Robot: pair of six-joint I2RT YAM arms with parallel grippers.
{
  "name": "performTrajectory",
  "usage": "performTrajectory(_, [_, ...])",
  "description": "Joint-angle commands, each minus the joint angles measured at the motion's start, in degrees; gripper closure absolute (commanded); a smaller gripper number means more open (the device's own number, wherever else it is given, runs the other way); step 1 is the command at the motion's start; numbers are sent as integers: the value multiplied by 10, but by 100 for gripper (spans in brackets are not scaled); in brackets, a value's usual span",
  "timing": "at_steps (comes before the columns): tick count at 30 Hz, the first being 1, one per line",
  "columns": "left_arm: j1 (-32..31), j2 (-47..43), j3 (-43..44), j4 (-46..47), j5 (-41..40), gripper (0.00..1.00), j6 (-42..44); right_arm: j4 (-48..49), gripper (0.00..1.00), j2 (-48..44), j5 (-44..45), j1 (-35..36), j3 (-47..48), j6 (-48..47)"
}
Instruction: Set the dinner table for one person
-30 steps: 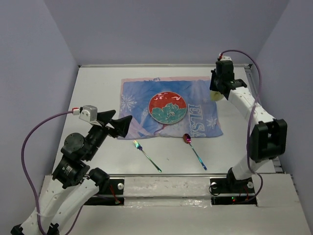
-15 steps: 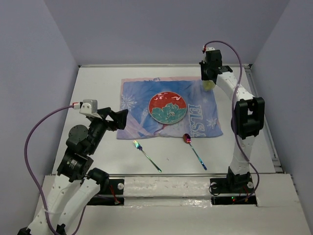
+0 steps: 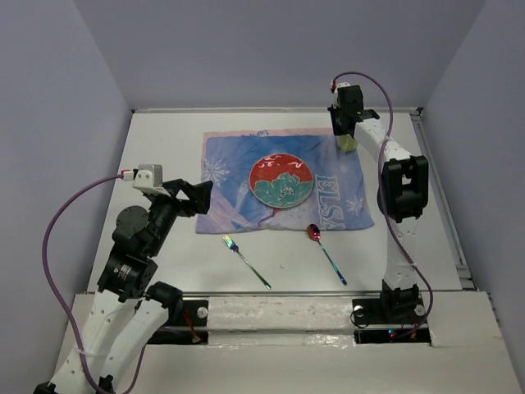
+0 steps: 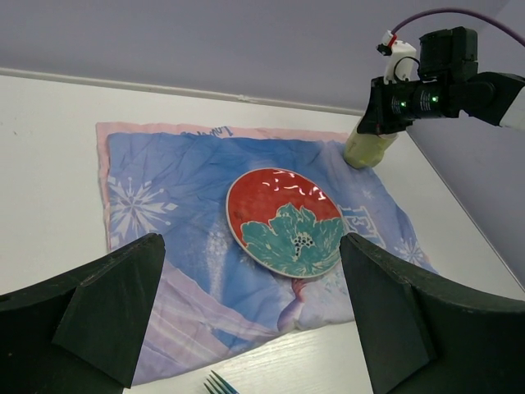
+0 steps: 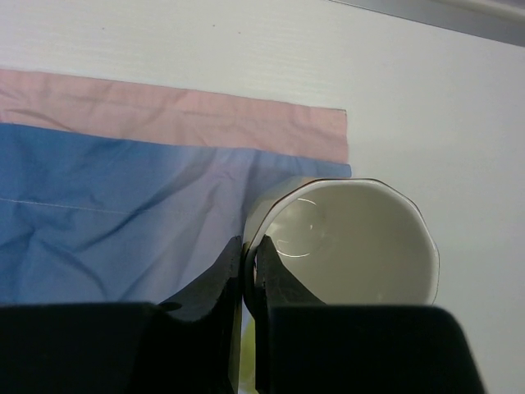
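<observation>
While my right hand (image 3: 348,133) is clenched on the rim of a pale cup (image 5: 353,238), one finger inside and one outside, the arm hides most of that cup from above. The cup is at the far right corner of the mat (image 3: 234,168); I cannot tell whether its base touches. My left hand (image 3: 195,199) hangs released, jaws wide, by the mat's left edge. The white bench (image 3: 164,139) spreads under everything. A plate (image 3: 281,180) lies mid-mat. A fork (image 3: 246,261) and spoon (image 3: 326,253) lie on bare bench nearer me, and the left wrist view shows only the fork's tines.
</observation>
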Motion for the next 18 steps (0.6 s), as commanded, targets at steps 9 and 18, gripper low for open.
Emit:
performTrajectory(9, [4, -5, -1, 28, 12, 1, 0, 26, 55, -65, 31, 9, 33, 1])
performTrajectory(18, [4, -10, -1, 28, 14, 1, 1, 11, 55, -33, 44, 9, 28, -9])
